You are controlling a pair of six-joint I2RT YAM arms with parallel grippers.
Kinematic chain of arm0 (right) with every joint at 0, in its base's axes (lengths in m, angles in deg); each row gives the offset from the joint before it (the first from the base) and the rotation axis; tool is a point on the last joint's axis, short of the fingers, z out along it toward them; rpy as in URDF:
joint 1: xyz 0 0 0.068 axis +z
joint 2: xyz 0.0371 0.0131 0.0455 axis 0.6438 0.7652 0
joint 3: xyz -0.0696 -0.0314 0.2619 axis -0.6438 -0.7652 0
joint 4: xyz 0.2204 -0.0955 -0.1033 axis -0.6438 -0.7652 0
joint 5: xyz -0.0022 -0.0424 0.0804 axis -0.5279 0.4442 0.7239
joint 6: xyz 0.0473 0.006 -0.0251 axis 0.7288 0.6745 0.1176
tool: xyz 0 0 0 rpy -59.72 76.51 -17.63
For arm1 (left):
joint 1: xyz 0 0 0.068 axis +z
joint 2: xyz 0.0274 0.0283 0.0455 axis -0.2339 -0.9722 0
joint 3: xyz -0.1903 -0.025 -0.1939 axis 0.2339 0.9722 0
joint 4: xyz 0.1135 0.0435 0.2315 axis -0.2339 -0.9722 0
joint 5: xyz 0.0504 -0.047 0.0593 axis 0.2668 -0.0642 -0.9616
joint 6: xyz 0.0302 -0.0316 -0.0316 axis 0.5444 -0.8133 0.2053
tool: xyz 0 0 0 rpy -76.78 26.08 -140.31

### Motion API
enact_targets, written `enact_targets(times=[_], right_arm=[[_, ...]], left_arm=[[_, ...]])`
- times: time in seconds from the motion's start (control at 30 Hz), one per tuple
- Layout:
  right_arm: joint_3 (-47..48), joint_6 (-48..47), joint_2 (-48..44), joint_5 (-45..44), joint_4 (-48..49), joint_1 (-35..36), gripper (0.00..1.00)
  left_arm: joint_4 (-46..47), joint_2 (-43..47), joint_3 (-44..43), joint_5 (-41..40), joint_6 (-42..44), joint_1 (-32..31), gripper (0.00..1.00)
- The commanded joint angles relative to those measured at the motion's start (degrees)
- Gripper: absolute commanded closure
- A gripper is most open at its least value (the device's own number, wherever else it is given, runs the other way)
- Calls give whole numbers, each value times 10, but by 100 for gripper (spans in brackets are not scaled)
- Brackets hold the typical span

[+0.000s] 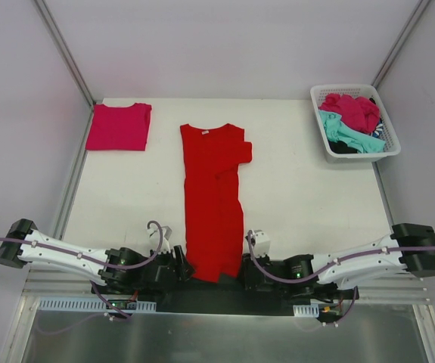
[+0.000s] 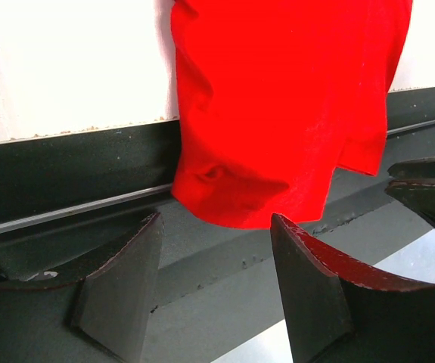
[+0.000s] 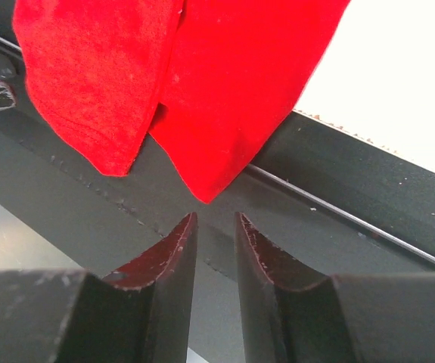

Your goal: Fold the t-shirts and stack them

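**Both grippers are waiting at the hem of the red shirt**

A large bright red cloth t-shirt [image 1: 213,204] is lying lengthwise in the middle of the white table [image 1: 300,197]. It is folded into a narrow strip, with the collar at the far end and one short sleeve sticking out to the right. Its hem is hanging over the near edge of the table, in front of the black metal rail [image 2: 66,174].

The left gripper [image 1: 181,266] is sitting just beside the left corner of this hem. In the left wrist view its dark fingers [image 2: 122,295] are standing wide apart and are grasping nothing; the red cloth is hanging just beyond the tips.

The right gripper [image 1: 246,271] is sitting just beside the right corner. Its fingers [image 3: 164,265] are leaving only a narrow gap, and nothing is caught inside it; the pointed corner of the shirt is ending just above the tips.

A magenta-pink t-shirt [image 1: 119,126], folded into a flat rectangle, is resting at the far left corner. At the far right a white plastic lattice basket [image 1: 349,88] is holding a crumpled magenta shirt [image 1: 353,110], a teal shirt [image 1: 342,134] and a dark one [image 1: 343,148].
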State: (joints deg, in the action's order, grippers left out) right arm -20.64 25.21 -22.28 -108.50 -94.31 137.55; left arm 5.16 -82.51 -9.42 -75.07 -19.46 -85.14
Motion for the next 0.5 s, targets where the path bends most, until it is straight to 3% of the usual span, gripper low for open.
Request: enact_targets(times=[0.0, 0.47], right_arm=[[28, -18, 33, 10, 44, -4, 71], [21, -41, 64, 22, 75, -30, 71]], left_arm=[[17, -14, 4, -8, -6, -5, 42], [49, -25, 19, -30, -11, -5, 42]])
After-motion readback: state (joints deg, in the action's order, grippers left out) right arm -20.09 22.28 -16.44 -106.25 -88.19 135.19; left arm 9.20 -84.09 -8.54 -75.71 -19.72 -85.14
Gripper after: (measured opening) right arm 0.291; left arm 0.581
